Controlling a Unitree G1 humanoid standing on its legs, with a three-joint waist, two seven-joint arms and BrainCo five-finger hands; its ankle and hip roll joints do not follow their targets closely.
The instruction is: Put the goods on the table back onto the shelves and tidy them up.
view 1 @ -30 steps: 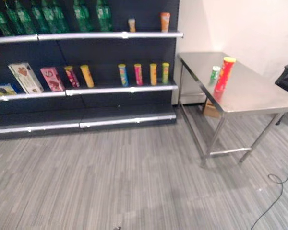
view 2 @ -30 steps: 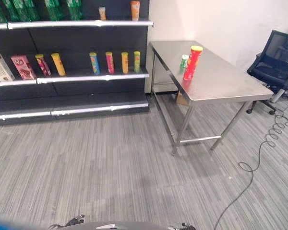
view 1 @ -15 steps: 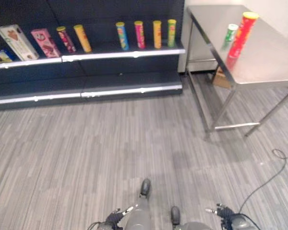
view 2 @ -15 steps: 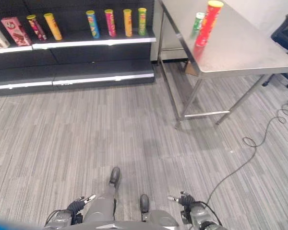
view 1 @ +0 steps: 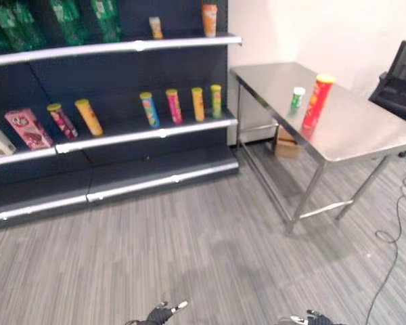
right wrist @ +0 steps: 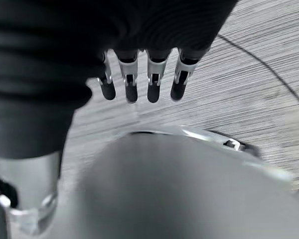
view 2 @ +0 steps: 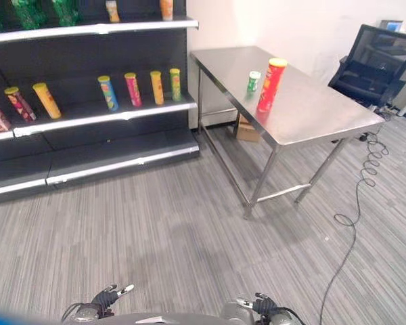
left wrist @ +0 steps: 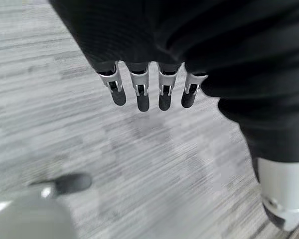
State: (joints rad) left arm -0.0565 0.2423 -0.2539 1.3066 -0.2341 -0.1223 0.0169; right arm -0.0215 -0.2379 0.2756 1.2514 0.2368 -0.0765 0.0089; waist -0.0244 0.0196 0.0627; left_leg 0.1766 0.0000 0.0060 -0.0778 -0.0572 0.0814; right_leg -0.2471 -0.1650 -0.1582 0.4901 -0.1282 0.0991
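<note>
Both hands hang low over the grey striped floor [view 1: 189,250], well apart from the goods. In its own wrist view the left hand [left wrist: 147,87] has its fingers [left wrist: 141,94] straight and relaxed, pointing down at the floor and holding nothing. The right hand [right wrist: 139,82] is the same: fingers [right wrist: 152,84] straight, loosely spread, nothing in them.

Far ahead of the right hand and off to its right stands a steel table [view 2: 325,112]. On it a tall red tube with a yellow lid [view 2: 271,84] stands upright, and just beside it, on the side nearer the wall, a small green can with a white top [view 2: 254,82], also upright. Under the table's far end a small cardboard box [view 2: 245,128] sits on the floor.

Far ahead of the left hand is a dark shelf unit [view 1: 122,101]. Its middle shelf [view 1: 142,135] carries a row of four upright tubes [view 1: 181,106] near the table end. Further left are two leaning tubes [view 1: 74,118] and a pink box [view 1: 28,128]. The top shelf [view 1: 122,47] holds green bottles [view 1: 61,17] and two small orange cans [view 1: 183,20]. A black office chair [view 2: 375,64] stands beyond the table, far to the right of the right hand.
</note>
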